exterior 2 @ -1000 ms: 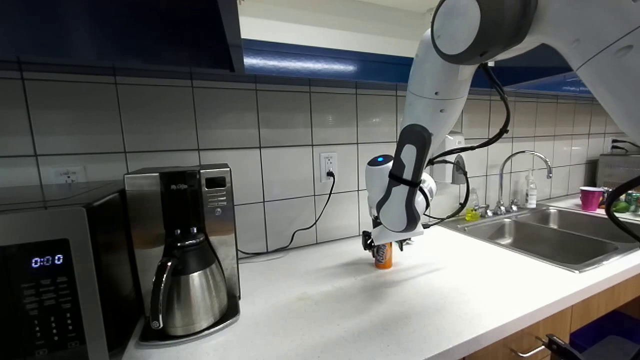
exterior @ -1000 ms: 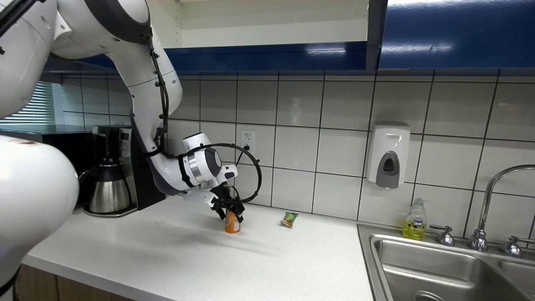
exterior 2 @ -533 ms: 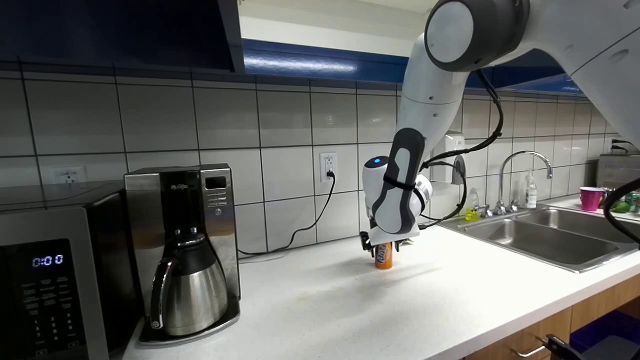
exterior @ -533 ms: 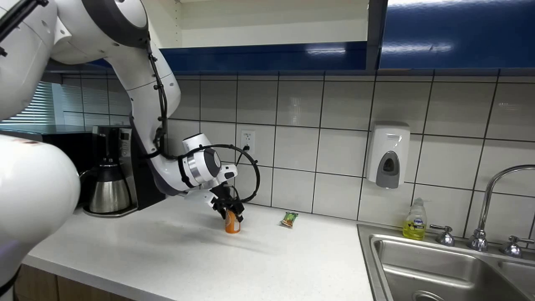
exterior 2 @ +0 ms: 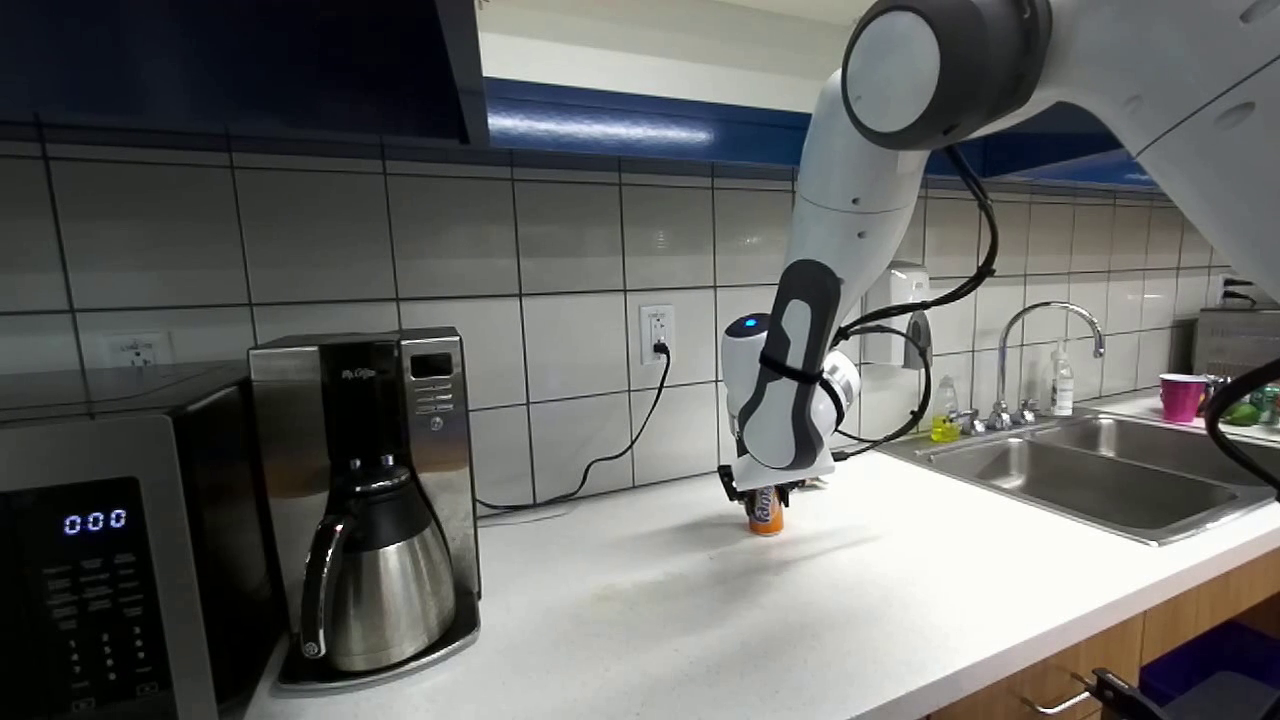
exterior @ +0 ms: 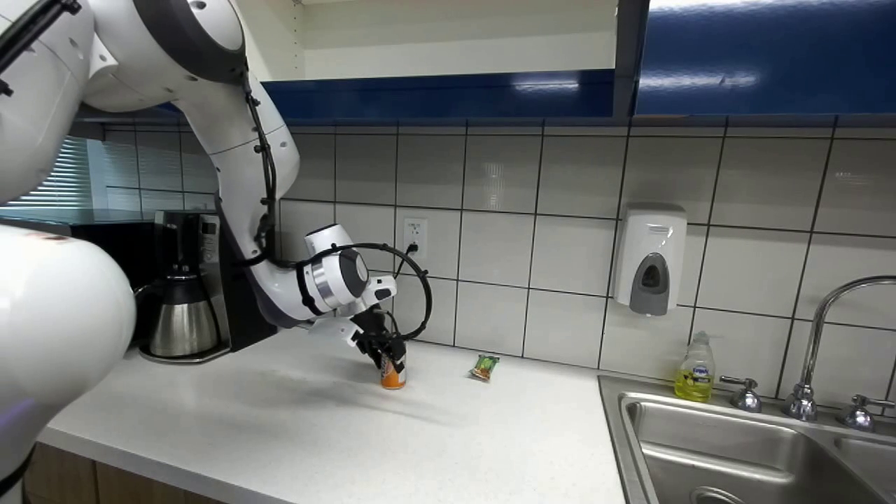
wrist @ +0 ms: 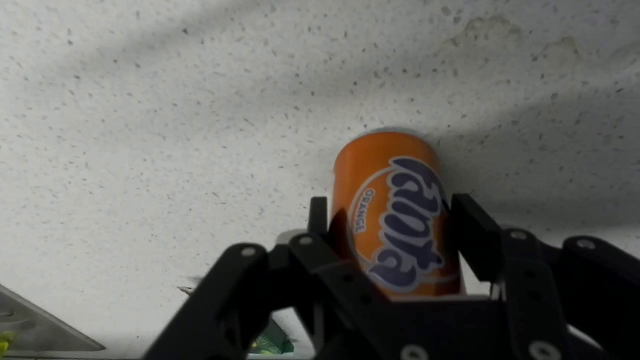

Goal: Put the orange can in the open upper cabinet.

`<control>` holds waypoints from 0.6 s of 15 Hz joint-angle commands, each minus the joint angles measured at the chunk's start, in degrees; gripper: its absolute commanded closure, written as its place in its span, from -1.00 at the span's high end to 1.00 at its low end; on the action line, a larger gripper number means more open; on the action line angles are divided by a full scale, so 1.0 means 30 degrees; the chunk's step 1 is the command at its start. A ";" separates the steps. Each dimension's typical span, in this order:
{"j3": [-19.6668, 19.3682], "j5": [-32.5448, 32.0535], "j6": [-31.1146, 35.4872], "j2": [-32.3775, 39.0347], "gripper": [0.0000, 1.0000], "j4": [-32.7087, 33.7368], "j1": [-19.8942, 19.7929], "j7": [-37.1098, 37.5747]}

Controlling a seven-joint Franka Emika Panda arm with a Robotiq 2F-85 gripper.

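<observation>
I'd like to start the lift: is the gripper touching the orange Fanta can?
Touching. The wrist view shows the gripper closed on the orange Fanta can, the fingertip at picture right lying against the can's side.

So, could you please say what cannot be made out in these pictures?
Top of the can: in every view, mostly hidden by the claw or arm.
Upper part of the open cabinet: cut off by the top edge in both exterior views.
Print on the packet: too small to read in an exterior view.
Green items by the pink cup: too small to name in an exterior view.
</observation>
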 commanded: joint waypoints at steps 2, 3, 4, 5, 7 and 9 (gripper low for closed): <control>-0.0485 0.0489 0.0114 0.0155 -0.24 0.0170 0.0582 -0.0118; -0.0503 0.0550 -0.0058 0.0024 -0.24 0.0123 0.0637 -0.0152; -0.0410 0.0628 -0.0360 -0.0235 -0.24 0.0047 0.0614 -0.0300; -0.0508 0.0618 -0.0540 -0.0361 -0.24 0.0025 0.0750 -0.0305; -0.0582 0.0506 -0.1398 -0.0918 -0.24 -0.0077 0.1036 -0.0473; -0.0680 0.0216 -0.2304 -0.1567 -0.24 -0.0222 0.1381 -0.0449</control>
